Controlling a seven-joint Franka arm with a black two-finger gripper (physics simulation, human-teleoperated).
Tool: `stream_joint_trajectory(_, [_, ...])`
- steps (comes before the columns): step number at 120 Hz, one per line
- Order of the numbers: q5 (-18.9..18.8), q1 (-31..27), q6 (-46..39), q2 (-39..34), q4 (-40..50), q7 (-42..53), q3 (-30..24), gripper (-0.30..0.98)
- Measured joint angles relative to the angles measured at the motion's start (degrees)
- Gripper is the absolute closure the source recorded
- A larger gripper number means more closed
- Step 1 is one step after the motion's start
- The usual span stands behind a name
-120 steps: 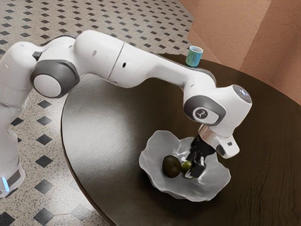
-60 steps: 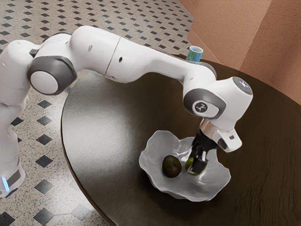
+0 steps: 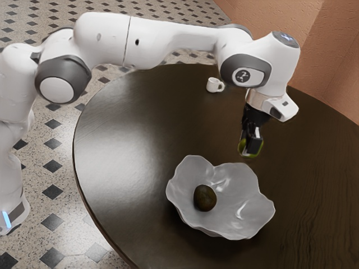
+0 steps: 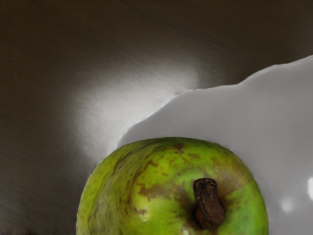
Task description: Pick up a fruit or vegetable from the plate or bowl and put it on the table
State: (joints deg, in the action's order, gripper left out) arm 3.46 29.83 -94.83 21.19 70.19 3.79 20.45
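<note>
One round green apple point(image 4: 142, 196) hangs higher than the wavy grey bowl point(image 3: 185, 182), clasped by the black two-finger gripper point(image 3: 252, 147), parted just its width. Lifting looks nearly done; next, carry it clear of the bowl and lower it onto the dark wooden table point(image 3: 129, 168).

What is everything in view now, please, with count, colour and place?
Apple: one, green, lifted, gripped by the end effector
Dark fruit: one, brownish green, in the bowl
Bowl: one, grey-white, wavy-rimmed, on the table
Mug: one, white, near the table's far edge
Table: one, dark brown, under the bowl
Floor: one, speckled beige with dark diamonds, below the table
Wall: one, orange-brown, beyond the table
Arm: one, white and grey, over the table
End effector: one, black, at the arm's end
</note>
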Motion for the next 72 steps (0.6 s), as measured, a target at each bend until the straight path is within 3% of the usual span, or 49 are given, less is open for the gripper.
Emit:
stream_joint_trajectory(31, [0.1, -9.7, 0.3, 0.8, -2.8, 1.7, 0.9, 0.48])
stream_joint_trajectory(67, [0.1, -12.3, 0.2, 2.4, -2.9, 2.9, 0.5, 0.47])
stream_joint_trajectory(72, [0.2, -12.3, 0.3, 2.4, -2.8, 3.0, 0.5, 0.37])
